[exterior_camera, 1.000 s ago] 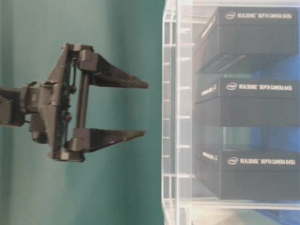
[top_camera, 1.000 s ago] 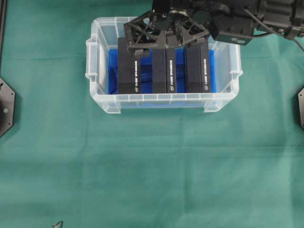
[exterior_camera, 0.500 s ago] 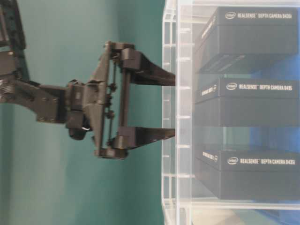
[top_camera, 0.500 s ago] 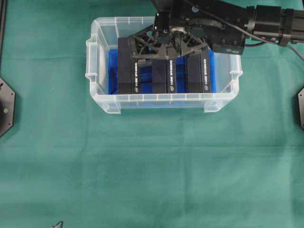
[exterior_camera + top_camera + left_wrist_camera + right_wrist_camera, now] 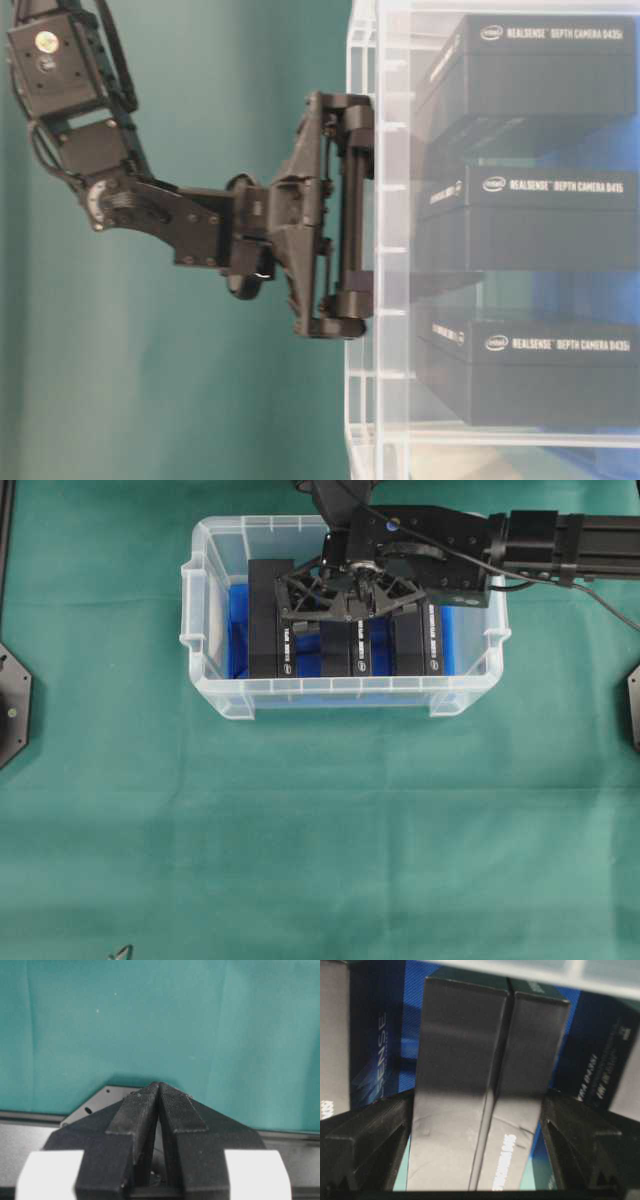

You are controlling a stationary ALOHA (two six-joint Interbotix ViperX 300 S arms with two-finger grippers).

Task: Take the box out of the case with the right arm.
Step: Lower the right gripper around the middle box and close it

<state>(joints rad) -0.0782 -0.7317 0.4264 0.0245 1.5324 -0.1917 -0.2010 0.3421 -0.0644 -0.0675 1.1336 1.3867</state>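
The clear case [image 5: 340,688] with a blue floor holds three black boxes standing side by side. My right gripper [image 5: 345,615] reaches down into the case from the back, open, with its fingers either side of the middle box [image 5: 346,648]. In the right wrist view that box [image 5: 480,1105] fills the space between the left finger [image 5: 367,1135] and the right finger [image 5: 580,1130], with a narrow gap showing on each side. The table-level view shows the gripper's frame [image 5: 340,215] at the case wall, level with the middle box [image 5: 540,220]. My left gripper [image 5: 159,1086] is shut and empty over green cloth.
A left box [image 5: 266,620] and a right box [image 5: 418,640] flank the middle one closely. Black mounting plates sit at the left edge [image 5: 12,705] and right edge [image 5: 633,708] of the green cloth [image 5: 320,830].
My right gripper has come down into the case, so its open fingers now straddle the middle box. The boxes and the case have not moved.
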